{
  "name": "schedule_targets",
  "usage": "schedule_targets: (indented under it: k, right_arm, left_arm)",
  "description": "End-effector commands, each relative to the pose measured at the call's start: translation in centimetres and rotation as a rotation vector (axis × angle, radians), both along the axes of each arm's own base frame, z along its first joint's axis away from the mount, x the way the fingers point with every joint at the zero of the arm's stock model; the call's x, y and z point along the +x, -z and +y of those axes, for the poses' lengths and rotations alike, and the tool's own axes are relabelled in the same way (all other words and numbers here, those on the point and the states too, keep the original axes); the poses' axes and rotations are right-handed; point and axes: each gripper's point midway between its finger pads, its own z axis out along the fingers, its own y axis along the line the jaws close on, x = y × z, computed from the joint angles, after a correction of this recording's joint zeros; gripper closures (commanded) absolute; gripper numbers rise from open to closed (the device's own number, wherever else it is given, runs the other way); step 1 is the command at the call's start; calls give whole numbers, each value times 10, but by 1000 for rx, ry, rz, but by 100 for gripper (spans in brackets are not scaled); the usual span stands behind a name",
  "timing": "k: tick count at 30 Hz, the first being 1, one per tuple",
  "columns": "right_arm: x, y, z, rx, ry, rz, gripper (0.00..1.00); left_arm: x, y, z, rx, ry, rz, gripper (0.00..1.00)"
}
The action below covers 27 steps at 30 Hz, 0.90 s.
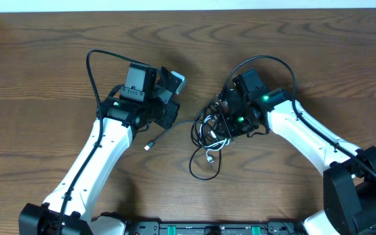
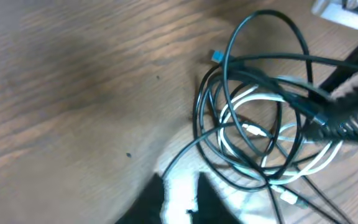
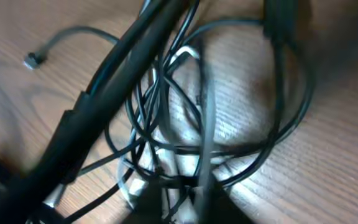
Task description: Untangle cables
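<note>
Black cables [image 3: 166, 146] loop thickly just under my right gripper [image 1: 230, 124], which sits down among them. Both it and my left gripper [image 1: 168, 112], off to one side, are slightly open. Catching several strands at once would likely cinch the white cable [image 2: 319, 165] in tighter.

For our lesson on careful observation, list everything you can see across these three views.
thin black cables with small plug ends: several, exact count unclear, black, tangled mid-table, one end trailing left
thin white cable: one, white, woven into the tangle
brown wooden table: one, brown, under everything
white robot arms: two, white with black joints, left arm and right arm
left tool: one, black, left of the tangle
right tool: one, black, at the tangle's right side
</note>
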Motion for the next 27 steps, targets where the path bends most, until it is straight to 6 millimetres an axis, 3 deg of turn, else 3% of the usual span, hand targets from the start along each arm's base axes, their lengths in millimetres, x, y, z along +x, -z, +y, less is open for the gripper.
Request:
schedule_targets:
  k: [1, 6, 11, 13, 17, 23, 27]
  right_arm:
    - [2, -5, 12, 70, 30, 31, 99]
    - [12, -47, 27, 291, 5, 51, 99]
    - [15, -112, 39, 571, -128, 4, 99]
    - [11, -150, 42, 739, -218, -41, 99]
    - [4, -197, 40, 925, -341, -127, 99]
    - [-5, -235, 33, 1087, -500, -220, 99]
    - [-4, -236, 32, 1088, -495, -212, 99]
  left_arm:
    - [1, -5, 1, 2, -7, -15, 53]
    - [-1, -7, -5, -31, 15, -6, 28]
    - [-10, -19, -27, -157, 95, 12, 23]
    - [-14, -32, -44, -259, 161, 6, 22]
    - [-22, -62, -70, -441, 296, -33, 21]
    - [-23, -82, -81, -530, 376, -85, 21]
    - [-22, -83, -82, -531, 378, -94, 21]
